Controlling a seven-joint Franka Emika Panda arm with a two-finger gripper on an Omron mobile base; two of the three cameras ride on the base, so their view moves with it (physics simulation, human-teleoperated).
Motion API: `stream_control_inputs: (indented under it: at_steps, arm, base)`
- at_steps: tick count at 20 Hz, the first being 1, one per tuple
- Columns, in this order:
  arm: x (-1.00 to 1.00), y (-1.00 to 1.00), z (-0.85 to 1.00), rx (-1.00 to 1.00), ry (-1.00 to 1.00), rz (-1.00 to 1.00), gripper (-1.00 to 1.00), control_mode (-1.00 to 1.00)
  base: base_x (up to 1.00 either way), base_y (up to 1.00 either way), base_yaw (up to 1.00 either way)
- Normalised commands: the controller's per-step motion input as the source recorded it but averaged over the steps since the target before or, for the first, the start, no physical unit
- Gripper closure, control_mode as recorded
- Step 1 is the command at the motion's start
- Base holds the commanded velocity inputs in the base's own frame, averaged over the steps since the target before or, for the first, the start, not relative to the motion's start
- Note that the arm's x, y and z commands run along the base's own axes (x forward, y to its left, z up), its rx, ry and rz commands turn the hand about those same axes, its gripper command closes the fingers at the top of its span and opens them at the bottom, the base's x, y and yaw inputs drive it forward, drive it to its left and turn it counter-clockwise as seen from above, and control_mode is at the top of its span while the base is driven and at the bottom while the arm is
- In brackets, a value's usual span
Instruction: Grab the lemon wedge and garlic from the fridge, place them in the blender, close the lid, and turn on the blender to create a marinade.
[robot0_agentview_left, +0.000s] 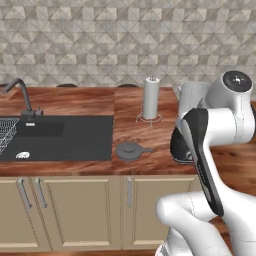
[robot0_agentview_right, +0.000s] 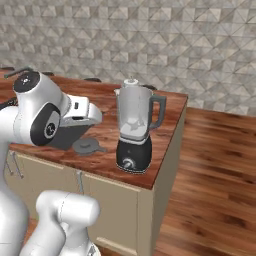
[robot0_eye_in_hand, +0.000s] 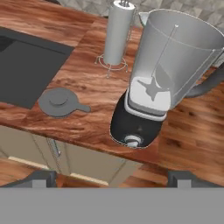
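Where wood grain runs, round lid (robot0_eye_in_hand: 59, 102) (flat), clear jar (robot0_eye_in_hand: 175, 57)

Bare worktop (robot0_eye_in_hand: 87, 118) lies between the lid (robot0_eye_in_hand: 59, 102) and the blender (robot0_eye_in_hand: 151, 87), wide enough to pass. Behind that gap the paper-towel roll (robot0_eye_in_hand: 118, 35) stands near the jar, narrowing the way back.

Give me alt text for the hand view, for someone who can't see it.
An open-topped blender stands near the edge of a wooden counter, its dark-grey lid lying flat on the wood beside it. Behind them a paper-towel roll stands upright, next to a dark sink.
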Motion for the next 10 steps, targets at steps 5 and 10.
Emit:
stream_control_inputs:
  at_steps: [5,10]
  arm:
    - [0.00,0.00,0.00,0.00,0.00,0.00,-1.00,1.00]
    - [0.00,0.00,0.00,0.00,0.00,0.00,-1.00,1.00]
  base:
    - [-0.32,0.10,0.21]
    - [0.20,0.11,0.44]
